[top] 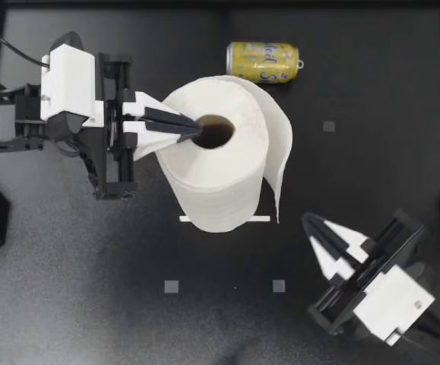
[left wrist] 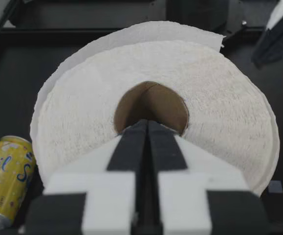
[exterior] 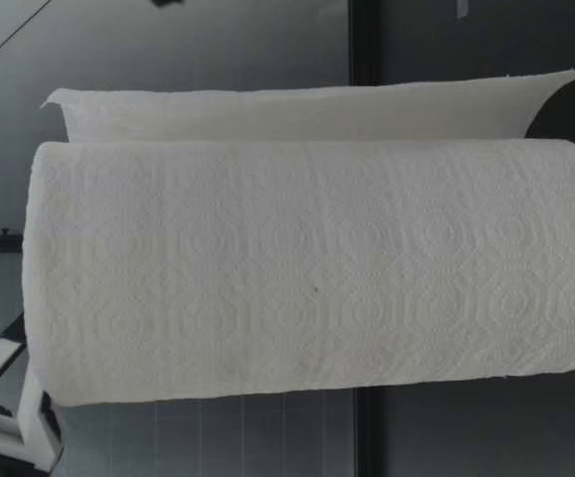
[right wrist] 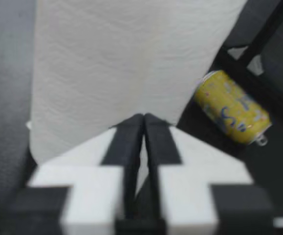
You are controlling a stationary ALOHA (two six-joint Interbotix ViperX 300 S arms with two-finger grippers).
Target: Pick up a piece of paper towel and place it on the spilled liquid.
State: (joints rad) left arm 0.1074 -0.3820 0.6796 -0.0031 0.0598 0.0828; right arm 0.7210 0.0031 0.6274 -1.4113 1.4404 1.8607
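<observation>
With the left hand (top: 193, 131) closed at the core of the paper towel roll (top: 220, 163), the right hand (top: 311, 224), closed and empty, should open and pinch the loose sheet (top: 280, 160).

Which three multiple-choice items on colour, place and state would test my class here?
1. The can is: A red; B yellow; C green.
2. The left pincer points at: A the can; B the paper towel roll's cardboard core; C bare table.
3. The right pincer is: A shut, clear of the roll; B open around the roll; C holding the can.
Key: B, its body is yellow; B, its tips meet at the core's hole; A, its fingers are together, apart from the roll.
</observation>
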